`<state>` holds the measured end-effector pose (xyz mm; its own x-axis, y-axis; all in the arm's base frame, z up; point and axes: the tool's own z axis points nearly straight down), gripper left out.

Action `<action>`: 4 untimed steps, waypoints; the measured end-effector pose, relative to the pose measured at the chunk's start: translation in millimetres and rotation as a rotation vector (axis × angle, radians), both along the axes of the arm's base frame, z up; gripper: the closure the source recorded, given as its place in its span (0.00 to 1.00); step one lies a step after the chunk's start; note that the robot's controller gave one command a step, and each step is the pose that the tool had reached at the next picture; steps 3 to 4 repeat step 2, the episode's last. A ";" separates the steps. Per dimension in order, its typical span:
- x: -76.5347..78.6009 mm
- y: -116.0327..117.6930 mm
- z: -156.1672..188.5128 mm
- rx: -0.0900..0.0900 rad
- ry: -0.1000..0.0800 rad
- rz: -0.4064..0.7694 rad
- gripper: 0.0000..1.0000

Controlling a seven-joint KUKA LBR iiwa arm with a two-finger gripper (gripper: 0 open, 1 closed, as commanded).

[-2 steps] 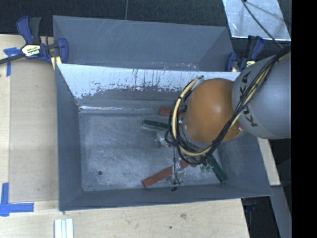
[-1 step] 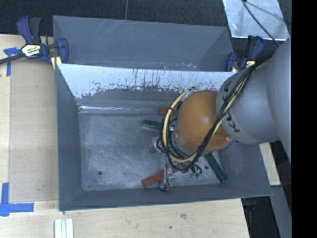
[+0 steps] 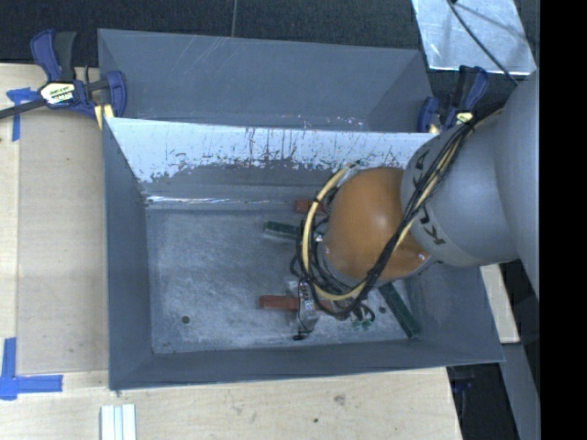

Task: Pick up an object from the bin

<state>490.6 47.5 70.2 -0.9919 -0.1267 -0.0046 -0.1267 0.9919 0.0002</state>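
The grey metal bin has only a few small things on its floor. The arm comes in from the right side and bends down into the right half of the bin. Its rounded orange cover hangs over the middle of the floor, and yellow and black cables run in loops around this cover.

Under the cover, the gripper is low, near the front wall of the bin, and it seems to reach the floor or to be just above it. I cannot tell if it is spread or pressed together, because the cover and the cables hide a big part of it.

The thing nearest to the gripper is a red-brown flat piece, short and narrow. It lies flat on the floor in the front part of the bin, just at the left of the gripper. Its right end meets the gripper, but it is not clear whether the gripper pinches it.

Farther back, a dark green stick lies on the floor, and its right end goes under the cables. A small red thing lies close to the back wall, partly behind the cover. At the right, a dark green bar lies slanted near the front right corner, under the arm. A small dark spot is on the floor at the left, well apart from all the others.
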 end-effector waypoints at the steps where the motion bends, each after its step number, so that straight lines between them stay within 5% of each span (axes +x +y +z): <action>1: 35.0 -34.7 24.8 -0.001 -0.003 -0.058 1.00; 2: 32.6 -36.5 143.1 0.000 -0.007 -0.096 1.00; 4: 32.6 -36.5 143.1 0.000 -0.007 -0.096 1.00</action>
